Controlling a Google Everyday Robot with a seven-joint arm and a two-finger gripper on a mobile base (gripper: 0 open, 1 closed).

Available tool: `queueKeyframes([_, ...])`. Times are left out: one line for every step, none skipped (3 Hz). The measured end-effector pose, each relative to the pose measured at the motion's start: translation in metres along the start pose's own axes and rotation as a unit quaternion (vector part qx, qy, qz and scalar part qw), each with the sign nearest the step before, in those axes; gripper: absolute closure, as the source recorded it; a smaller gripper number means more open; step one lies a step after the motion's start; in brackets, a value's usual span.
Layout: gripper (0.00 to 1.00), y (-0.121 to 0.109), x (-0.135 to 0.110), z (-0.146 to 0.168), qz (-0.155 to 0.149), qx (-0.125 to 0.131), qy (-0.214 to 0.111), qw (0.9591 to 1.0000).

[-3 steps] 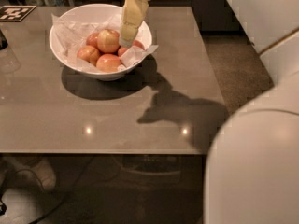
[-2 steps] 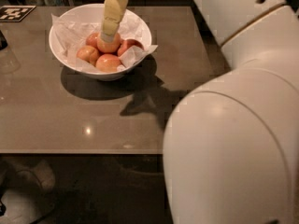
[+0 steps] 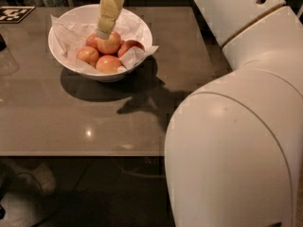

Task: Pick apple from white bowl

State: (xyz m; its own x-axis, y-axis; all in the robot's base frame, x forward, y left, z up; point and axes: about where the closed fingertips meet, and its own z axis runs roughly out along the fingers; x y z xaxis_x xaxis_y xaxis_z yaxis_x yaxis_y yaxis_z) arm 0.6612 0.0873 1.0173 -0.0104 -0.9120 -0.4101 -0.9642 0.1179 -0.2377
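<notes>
The white bowl [image 3: 138, 24] stands on the far left part of the grey table [image 3: 57, 122], lined with crumpled white paper. Several apples lie in it. The apple [image 3: 111, 43], the largest one, pale yellow-orange with a pink blush, lies at the middle, on top of the others. Two smaller orange-red apples [image 3: 88, 55] lie in front and to its left, and a darker red one [image 3: 130, 45] to its right. My gripper [image 3: 103, 33] hangs above the bowl, and its pale yellow tip appears at the apple's top left.
My white arm and body [image 3: 236, 126] fill the right half of the view and hide the table's right side. A black-and-white marker tag [image 3: 10, 13] lies at the table's far left corner. A clear glass object [image 3: 4, 56] stands at the left edge. The table's front edge runs above the floor [image 3: 85, 188].
My gripper has moved left. My arm has swung across and now covers the right side of the view.
</notes>
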Motion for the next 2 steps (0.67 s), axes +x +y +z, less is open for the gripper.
queueKeyframes([0.0,-0.015,0.007,0.014,0.023,-0.003,-0.018,0.9996])
queueKeyframes([0.0,-0.026,0.012,0.03,0.038,-0.013,-0.025,0.9989])
